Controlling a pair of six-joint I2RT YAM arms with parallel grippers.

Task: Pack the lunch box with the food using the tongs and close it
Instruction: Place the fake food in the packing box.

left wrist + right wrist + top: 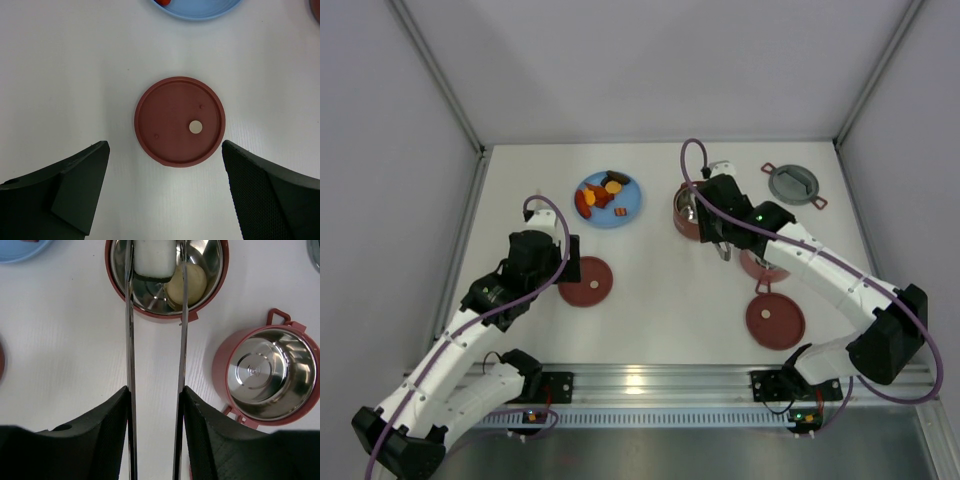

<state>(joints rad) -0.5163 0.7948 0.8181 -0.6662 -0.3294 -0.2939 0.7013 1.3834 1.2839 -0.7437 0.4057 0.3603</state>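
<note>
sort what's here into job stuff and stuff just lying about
For the job:
long silver metal tongs
dark-red steel-lined bowl, part filled
empty dark-red bowl
two flat dark-red disc lids
grey two-eared cover
orange and brown food pieces

Lying about:
flat light-blue plate, merely under the food

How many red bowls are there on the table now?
2. One bowl holds food, under the tips of the tongs. The other stands empty beside it, on its right in the right wrist view. More could be hidden from view.

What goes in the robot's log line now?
right tool: holds tongs | tongs: white piece between arms, in bowl | left tool: open over lid | second bowl: empty
</note>
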